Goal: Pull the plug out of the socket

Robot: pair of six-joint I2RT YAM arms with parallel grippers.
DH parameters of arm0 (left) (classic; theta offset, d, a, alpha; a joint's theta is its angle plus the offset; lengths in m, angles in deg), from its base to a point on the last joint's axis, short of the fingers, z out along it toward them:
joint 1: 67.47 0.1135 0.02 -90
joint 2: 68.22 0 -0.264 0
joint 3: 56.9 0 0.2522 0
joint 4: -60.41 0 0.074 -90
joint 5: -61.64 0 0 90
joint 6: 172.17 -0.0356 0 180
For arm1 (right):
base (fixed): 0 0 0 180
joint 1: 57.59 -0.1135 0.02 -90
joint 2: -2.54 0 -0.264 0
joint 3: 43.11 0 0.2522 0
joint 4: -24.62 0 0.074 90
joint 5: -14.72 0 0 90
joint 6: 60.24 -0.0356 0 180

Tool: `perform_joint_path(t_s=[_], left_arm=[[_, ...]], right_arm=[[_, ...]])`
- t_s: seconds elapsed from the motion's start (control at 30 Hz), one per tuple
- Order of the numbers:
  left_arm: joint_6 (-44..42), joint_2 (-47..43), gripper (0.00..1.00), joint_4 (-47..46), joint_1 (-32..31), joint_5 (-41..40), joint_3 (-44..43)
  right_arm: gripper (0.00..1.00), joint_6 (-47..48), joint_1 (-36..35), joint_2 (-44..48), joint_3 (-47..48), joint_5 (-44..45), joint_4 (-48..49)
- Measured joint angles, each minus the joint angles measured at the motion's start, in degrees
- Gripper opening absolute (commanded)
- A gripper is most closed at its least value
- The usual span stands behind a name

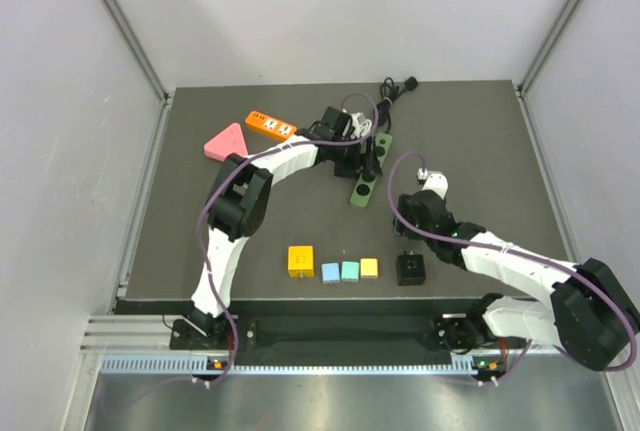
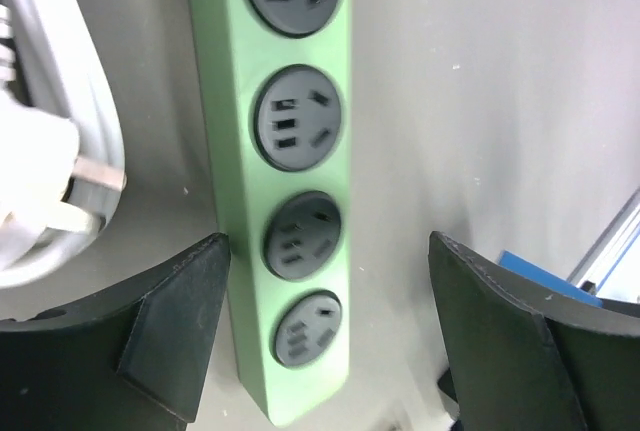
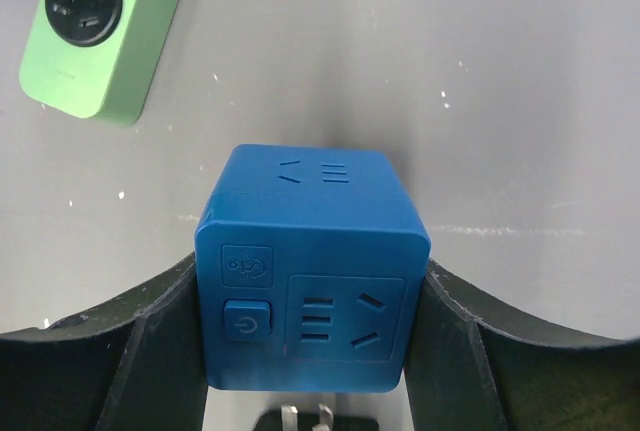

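Near row on the counter (image 1: pixel 480 151): five small blocks, one each of orange block (image 1: pixel 300 259), light-blue block (image 1: pixel 330 272), teal block (image 1: pixel 349 270), yellow block (image 1: pixel 369 267) and black block (image 1: pixel 410 269).

Right tool (image 3: pixel 312 271): clamped on one blue cube socket (image 3: pixel 310 221), which has a power-symbol button and an emblem too small to read.

One green power strip (image 2: pixel 225 151), four round outlets in view.

Left tool (image 2: pixel 330 241): jaws apart, straddling the strip's end.

One white plug (image 2: pixel 35 176), prongs bare, lying just beside the strip.

Far: one orange power strip (image 1: pixel 271 126), one pink triangle (image 1: pixel 225 142), one black cable (image 1: pixel 397 86).
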Motion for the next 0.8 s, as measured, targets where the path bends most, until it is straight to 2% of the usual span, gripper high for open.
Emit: perform_joint_path(t_s=[0.1, 0.2, 0.4, 0.8], left_arm=[[0.0, -2.3, 0.84, 0.4, 0.2, -0.3, 0.6], [0.0, -6.4, 0.84, 0.4, 0.3, -0.6, 3.1], [0.1, -15.2, 0.83, -0.6, 0.7, -0.7, 8.3], [0.5, -26.5, 0.82, -4.9, 1.0, -0.5, 25.3]], right_arm=[[0.02, 0.0, -2.0, -0.5, -1.8, 3.5, 4.5], [0.12, 0.0, -3.6, -1.3, -3.9, 6.5, 8.9], [0.23, 0.6, -4.6, -3.7, -6.3, 9.9, 15.3], [0.70, 0.6, -7.6, -4.9, -7.0, 14.3, 18.3]])
